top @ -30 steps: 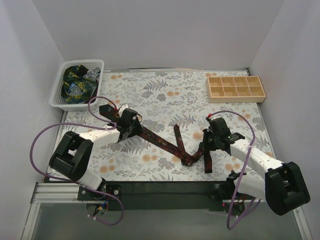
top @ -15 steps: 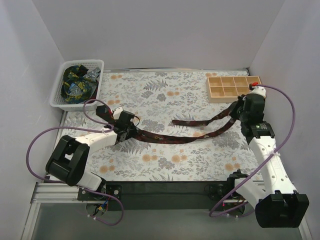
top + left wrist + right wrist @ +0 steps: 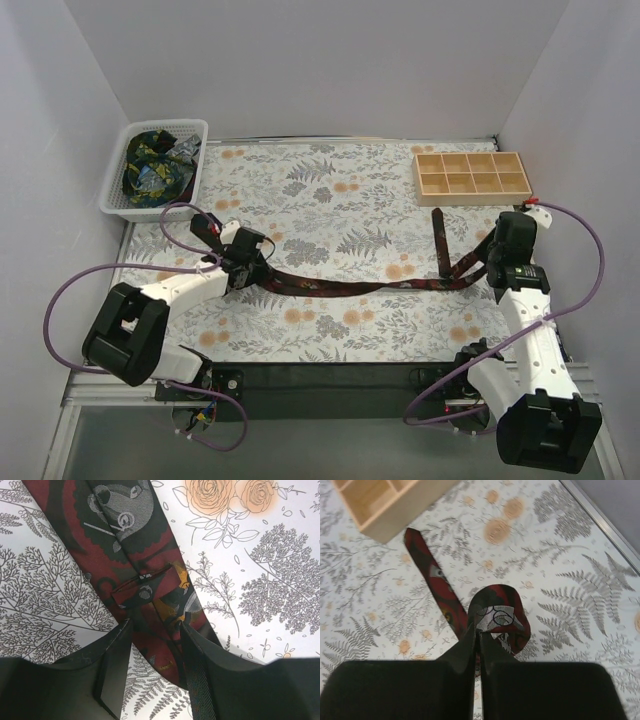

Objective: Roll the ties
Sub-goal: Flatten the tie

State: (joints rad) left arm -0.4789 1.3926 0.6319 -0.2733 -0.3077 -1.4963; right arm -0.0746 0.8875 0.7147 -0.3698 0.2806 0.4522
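A maroon tie [image 3: 350, 288] with pale figures lies stretched across the flowered table between my two grippers. My left gripper [image 3: 250, 270] stands over its left part. In the left wrist view the tie [image 3: 150, 595] lies flat on the table beneath the half-closed jaws of the gripper [image 3: 152, 630]. My right gripper [image 3: 497, 262] is shut on a raised fold of the tie [image 3: 497, 610], as the right wrist view of the gripper [image 3: 479, 632] shows. From there the tie's narrow end [image 3: 430, 572] lies flat, pointing toward the wooden box. More ties [image 3: 150, 165] lie bunched in the basket.
A white basket [image 3: 170, 123] stands at the back left corner. A wooden box with several compartments [image 3: 470, 175] sits at the back right, its corner [image 3: 380, 505] close beyond the narrow end. White walls enclose the table on three sides.
My right gripper carried its part of the tie from the near middle out to the right. The tie went from a bent heap to a long line. My left gripper barely moved.
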